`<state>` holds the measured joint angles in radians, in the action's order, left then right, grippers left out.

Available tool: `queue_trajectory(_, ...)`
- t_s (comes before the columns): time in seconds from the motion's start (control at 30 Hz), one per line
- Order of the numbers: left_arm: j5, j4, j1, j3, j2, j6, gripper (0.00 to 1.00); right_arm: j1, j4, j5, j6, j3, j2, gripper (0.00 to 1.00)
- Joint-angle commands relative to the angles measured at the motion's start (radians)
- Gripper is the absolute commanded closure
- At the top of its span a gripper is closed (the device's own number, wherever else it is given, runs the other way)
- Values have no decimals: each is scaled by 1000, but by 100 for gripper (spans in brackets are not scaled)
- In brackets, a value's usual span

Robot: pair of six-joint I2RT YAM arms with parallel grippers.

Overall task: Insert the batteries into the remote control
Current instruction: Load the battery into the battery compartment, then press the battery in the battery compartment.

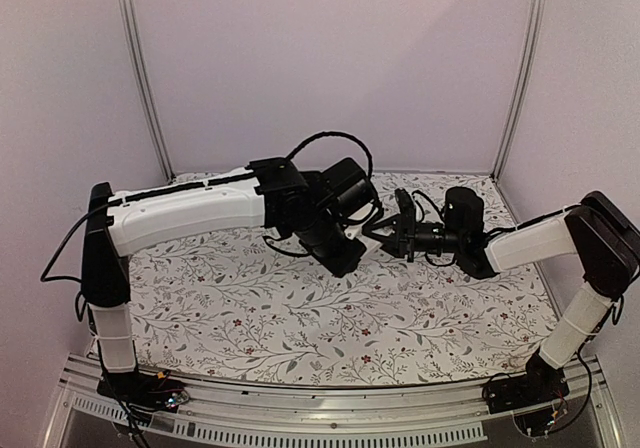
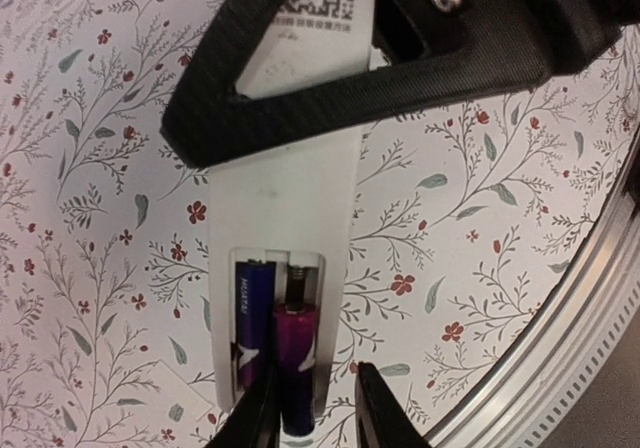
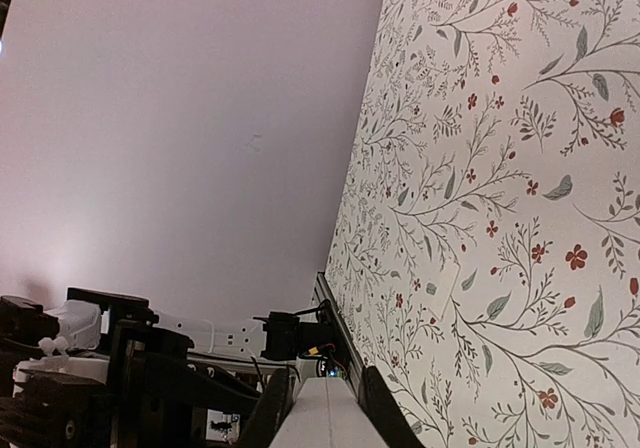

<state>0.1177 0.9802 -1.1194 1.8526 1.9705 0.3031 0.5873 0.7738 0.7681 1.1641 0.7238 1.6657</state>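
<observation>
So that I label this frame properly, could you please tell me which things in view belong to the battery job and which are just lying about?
Job: remote control; blue battery and purple battery, side by side in its open compartment.
Just there: floral table cover; metal rail at the table edge; frame posts.

White remote control [image 2: 290,193], back open, two dark batteries [image 2: 296,363] side by side inside.

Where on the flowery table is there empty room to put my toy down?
Bare: the wide cloth in front, between left arm's base and right arm's base. Crowded: the middle back, where the left gripper and right gripper meet at the remote control.
</observation>
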Motion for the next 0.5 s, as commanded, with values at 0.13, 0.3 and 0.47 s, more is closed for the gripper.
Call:
queue_trajectory(0.13,100,-2,-2,17,-47,-31,71,14,64,41,37,-21,8,100)
queue_trajectory(0.3,74,-27,-2,10,-66,-45,68,15,65,37,39,-24,8,100)
queue_trajectory(0.47,27,-124,0,-109,-171,-97,67,15,64,51,42,-12,7,100)
